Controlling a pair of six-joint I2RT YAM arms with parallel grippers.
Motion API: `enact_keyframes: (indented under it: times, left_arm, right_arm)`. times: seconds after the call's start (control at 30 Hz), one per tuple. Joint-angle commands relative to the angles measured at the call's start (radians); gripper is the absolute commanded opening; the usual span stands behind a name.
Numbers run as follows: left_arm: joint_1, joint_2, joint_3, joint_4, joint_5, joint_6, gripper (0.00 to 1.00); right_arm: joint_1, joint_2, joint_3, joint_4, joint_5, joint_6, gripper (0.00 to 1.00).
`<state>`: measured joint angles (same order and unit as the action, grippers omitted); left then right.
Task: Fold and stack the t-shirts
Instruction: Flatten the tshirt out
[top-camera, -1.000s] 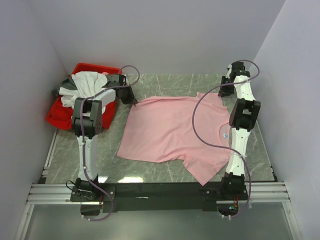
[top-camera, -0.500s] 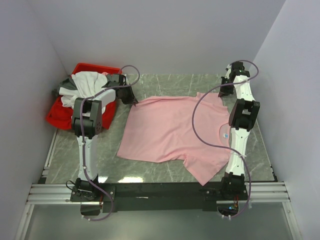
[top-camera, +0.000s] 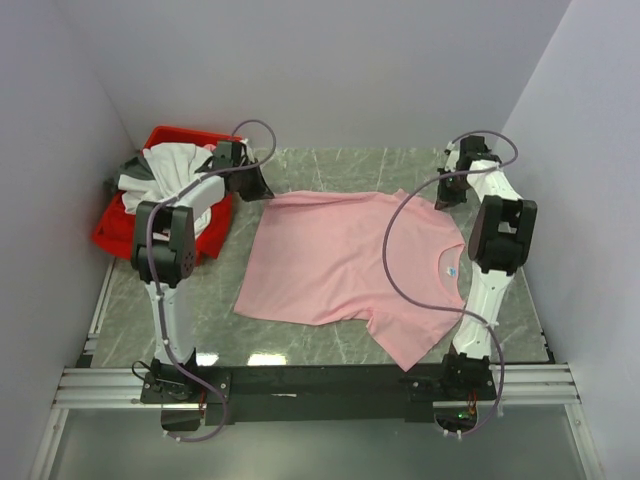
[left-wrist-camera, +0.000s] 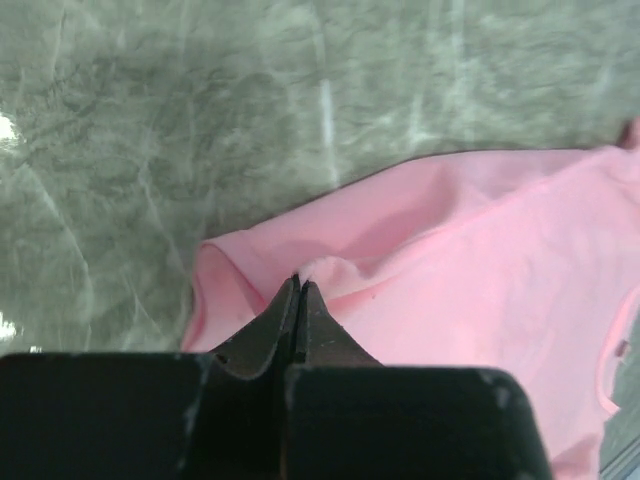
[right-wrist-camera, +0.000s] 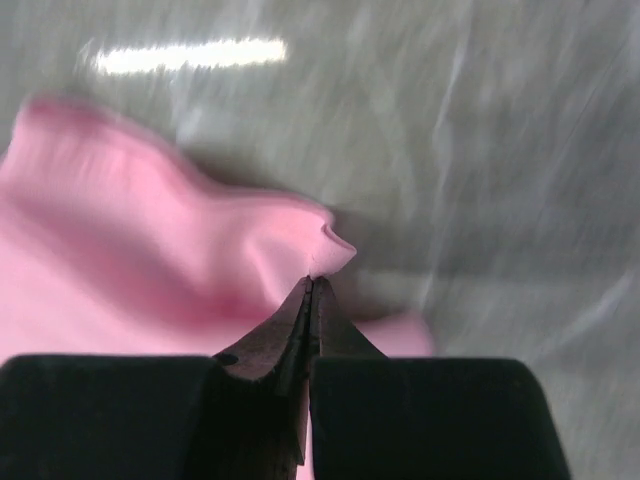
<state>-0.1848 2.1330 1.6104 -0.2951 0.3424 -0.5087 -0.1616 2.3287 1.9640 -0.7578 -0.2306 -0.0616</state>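
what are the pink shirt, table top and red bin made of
The pink shirt: soft matte cloth; it puckers where pinched. The table top: veined grey stone or a stone-look sheet, glossy with glare. The red bin: probably rigid plastic, smooth rim.

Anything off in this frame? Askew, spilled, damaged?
Pink t-shirt lies skewed on the table, near sleeve reaching the front edge. Crumpled shirts bulge over the red bin's rim, far left. Nothing looks damaged.

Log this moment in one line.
left gripper: shut on pink shirt, far-left corner | right gripper: shut on pink shirt, far-right corner | pink shirt: spread on table, unfolded | bin: other shirts
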Motion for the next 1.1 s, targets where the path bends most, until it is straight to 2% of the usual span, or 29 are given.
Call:
enact_keyframes:
  times: [0.0,0.03,0.13,0.3,0.4,0.5,0.53,0.6,0.63,0.67,0.83,1.07]
  left_arm:
    - [0.002,-0.137,-0.007,0.051,0.010,0.022,0.00]
    - [0.002,-0.151,-0.012,0.054,0.012,0.024,0.00]
    - [0.002,-0.220,-0.024,0.065,0.013,0.029,0.00]
    - [0.002,-0.356,-0.006,0.071,-0.022,0.039,0.00]
    - [0.002,-0.444,0.037,0.082,-0.046,0.039,0.00]
    - [0.002,-0.533,0.100,0.091,-0.075,0.036,0.00]
    - [0.002,-0.554,0.117,0.094,-0.080,0.032,0.00]
    - [0.002,-0.623,0.173,0.102,-0.095,0.027,0.00]
    - [0.004,-0.646,0.213,0.106,-0.101,0.021,0.00]
    - [0.002,-0.668,0.233,0.111,-0.106,0.018,0.00]
    - [-0.002,-0.809,0.370,0.140,-0.163,0.002,0.01]
    - [-0.002,-0.973,0.376,0.212,-0.181,-0.045,0.01]
  right_arm:
    - [0.049,-0.254,-0.183,0.132,-0.019,-0.072,0.00]
    - [0.056,-0.346,-0.276,0.171,-0.013,-0.086,0.00]
    - [0.079,-0.516,-0.381,0.196,-0.003,-0.109,0.00]
    - [0.096,-0.721,-0.352,0.121,-0.019,-0.144,0.00]
    - [0.105,-0.814,-0.225,0.062,-0.030,-0.165,0.00]
    - [0.119,-0.868,-0.021,-0.038,-0.015,-0.193,0.00]
    - [0.119,-0.873,0.113,-0.096,-0.013,-0.202,0.00]
    - [0.120,-0.865,0.272,-0.159,-0.004,-0.208,0.00]
    - [0.120,-0.852,0.427,-0.208,0.013,-0.217,0.00]
    - [0.120,-0.858,0.481,-0.215,0.025,-0.224,0.00]
    - [0.122,-1.009,0.505,-0.078,0.086,-0.256,0.00]
    - [0.120,-1.126,0.530,0.008,0.123,-0.242,0.00]
